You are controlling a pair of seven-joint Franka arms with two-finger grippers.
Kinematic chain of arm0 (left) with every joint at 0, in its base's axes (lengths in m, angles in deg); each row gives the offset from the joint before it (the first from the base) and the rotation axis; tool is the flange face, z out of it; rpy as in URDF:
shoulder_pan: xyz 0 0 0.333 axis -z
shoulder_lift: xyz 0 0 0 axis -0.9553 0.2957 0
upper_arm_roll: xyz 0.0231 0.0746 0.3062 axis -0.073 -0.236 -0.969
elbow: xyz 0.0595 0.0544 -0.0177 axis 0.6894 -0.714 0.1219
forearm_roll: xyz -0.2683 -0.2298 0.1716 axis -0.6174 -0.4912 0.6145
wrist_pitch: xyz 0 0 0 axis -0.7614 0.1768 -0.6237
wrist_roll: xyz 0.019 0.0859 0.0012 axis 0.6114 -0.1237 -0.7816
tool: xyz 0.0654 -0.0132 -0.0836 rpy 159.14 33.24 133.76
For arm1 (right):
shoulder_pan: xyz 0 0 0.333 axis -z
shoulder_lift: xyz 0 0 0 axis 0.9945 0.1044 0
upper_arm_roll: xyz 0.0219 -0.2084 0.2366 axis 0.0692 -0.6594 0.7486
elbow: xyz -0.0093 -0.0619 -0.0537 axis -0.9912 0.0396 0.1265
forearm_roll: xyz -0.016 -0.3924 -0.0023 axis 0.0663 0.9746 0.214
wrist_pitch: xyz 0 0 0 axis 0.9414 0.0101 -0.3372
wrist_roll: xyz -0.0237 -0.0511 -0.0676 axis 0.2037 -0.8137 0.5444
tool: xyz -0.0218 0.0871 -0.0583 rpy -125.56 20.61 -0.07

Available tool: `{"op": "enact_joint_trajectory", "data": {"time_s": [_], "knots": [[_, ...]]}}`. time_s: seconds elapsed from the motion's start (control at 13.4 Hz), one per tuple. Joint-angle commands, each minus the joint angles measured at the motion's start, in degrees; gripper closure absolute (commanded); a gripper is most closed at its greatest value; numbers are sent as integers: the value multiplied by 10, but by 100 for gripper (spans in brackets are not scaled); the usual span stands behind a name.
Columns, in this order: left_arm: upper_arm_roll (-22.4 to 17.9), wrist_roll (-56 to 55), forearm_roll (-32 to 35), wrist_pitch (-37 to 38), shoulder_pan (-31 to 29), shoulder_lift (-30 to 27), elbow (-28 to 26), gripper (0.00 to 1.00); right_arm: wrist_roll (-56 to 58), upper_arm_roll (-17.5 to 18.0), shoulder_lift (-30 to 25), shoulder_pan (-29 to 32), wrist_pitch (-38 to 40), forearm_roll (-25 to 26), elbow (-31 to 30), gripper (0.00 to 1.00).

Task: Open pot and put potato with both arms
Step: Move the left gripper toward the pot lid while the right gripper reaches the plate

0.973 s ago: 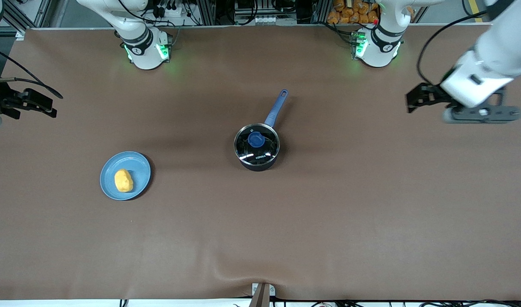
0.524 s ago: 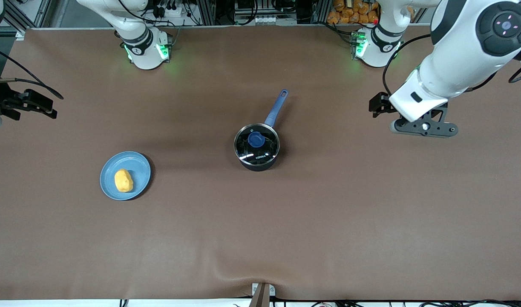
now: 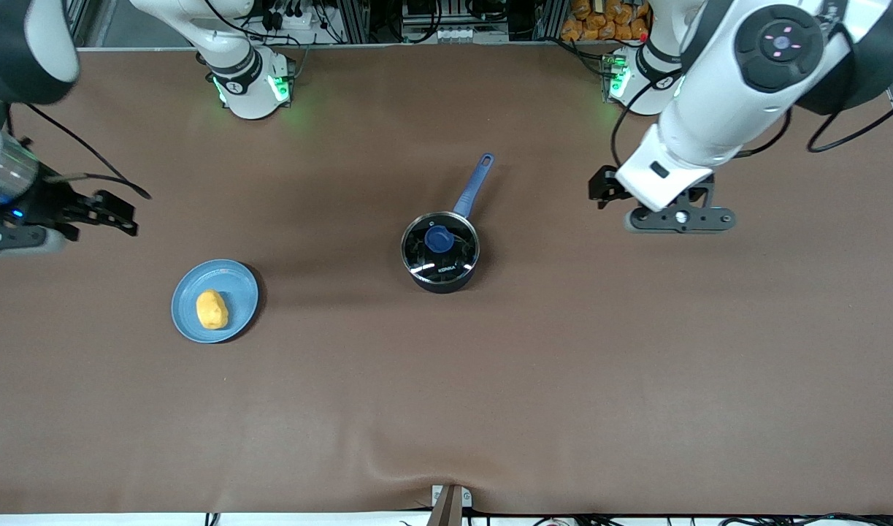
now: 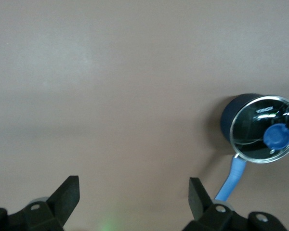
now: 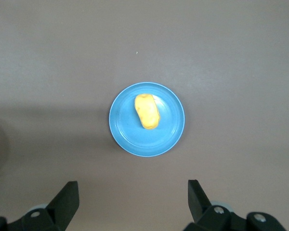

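So the whole scene is laid out on a big brown cloth-covered table (image 3: 446, 409), and the two white jointed robot arms are both seen up in the air over it. The left arm (image 3: 738, 88) is reached in from its base, with the left gripper (image 3: 599, 191) hung over bare cloth toward the left arm's end of the table, well apart from the pot; its black fingers (image 4: 67, 192) are spread wide with nothing held between them. The right arm (image 3: 15, 66) is seen at the other end, and the right gripper (image 3: 117, 215) is held over bare cloth near the plate, its jaws also spread wide and empty. The small black round saucepan with a long straight blue handle (image 3: 441, 252) is parked about mid-table, its handle pointed up toward the robots' bases, and its steel-rimmed glass lid with a blue knob (image 3: 439, 238) is sat closed on top. The flat round blue plate (image 3: 234, 281) is placed toward the right arm's end, a bit nearer the front camera than the pot. The small oval yellow-orange potato (image 3: 212, 309) is laid on that plate, roughly in the middle of it.
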Motion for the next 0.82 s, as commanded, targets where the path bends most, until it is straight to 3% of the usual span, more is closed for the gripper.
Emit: {"op": "enact_joint_trajectory", "data": {"time_s": [0.0,0.75], "knots": [[-2,-55,-4,-33,29,29,16,0,5,-3,21,1,-25,2,-5,0],[-8,-258,0,-78,129,134,88,0,15,-4,103,18,-105,-1,-5,0]]}}
